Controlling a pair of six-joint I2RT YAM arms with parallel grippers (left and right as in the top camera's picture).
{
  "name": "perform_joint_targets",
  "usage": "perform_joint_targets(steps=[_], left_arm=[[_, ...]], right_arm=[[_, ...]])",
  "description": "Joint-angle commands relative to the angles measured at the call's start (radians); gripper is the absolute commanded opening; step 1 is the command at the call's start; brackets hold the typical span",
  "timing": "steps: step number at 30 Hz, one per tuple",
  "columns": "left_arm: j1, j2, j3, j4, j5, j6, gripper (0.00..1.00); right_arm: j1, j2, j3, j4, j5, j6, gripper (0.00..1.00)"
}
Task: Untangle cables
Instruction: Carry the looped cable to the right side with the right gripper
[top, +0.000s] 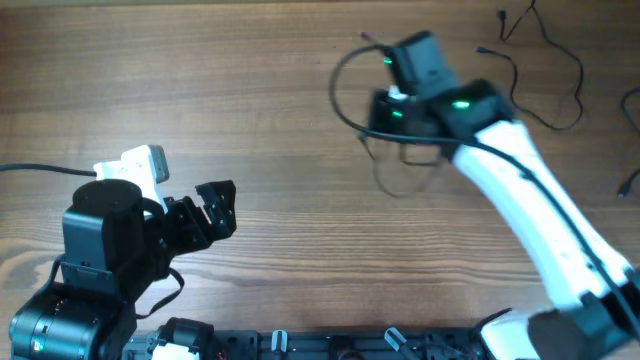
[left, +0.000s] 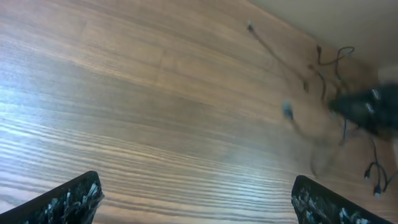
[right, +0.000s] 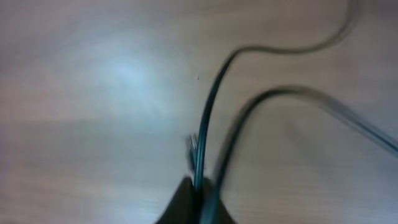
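Nearest the base, at lower left of the overhead view: black two-finger left gripper, fingers spread wide and empty, poised above the light-brown wood-grain table. Same left gripper from its own wrist camera (only two dark fingertips showing, at the bottom corners), nothing between them.

Farther out, right of centre: white right arm stretched diagonally, ending in the black right gripper. From the right wrist camera, blurred: right gripper pinched tight on the very thin black cables, two strands rising from the pinch and curving right. Overhead, one loop arcing left of that gripper, fainter strands just below it.

Farthest, at top right: more loose strands on the wood, well apart from both grippers.
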Motion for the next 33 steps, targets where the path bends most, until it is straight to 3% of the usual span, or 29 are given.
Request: perform_joint_targets(steps=[1, 9, 14, 25, 33], left_arm=[[-0.003, -0.002, 0.002, 0.003, -0.010, 0.015, 1.00], [-0.003, -0.002, 0.002, 0.003, -0.010, 0.015, 1.00], [-0.003, -0.002, 0.002, 0.003, -0.010, 0.015, 1.00], [-0.003, -0.002, 0.002, 0.003, -0.010, 0.015, 1.00], [-0.003, -0.002, 0.002, 0.003, -0.010, 0.015, 1.00]], right_arm=[[-0.076, -0.135, -0.005, -0.114, -0.013, -0.117, 0.04], [-0.454, -0.416, -0.005, -0.294, 0.152, -0.173, 0.04], [-0.715, -0.446, -0.013, -0.291, 0.161, -0.287, 0.04], [-0.742, -0.193, -0.303, 0.117, 0.133, -0.279, 0.04], [-0.742, 0.040, -0.416, 0.143, 0.122, -0.068, 0.04]])
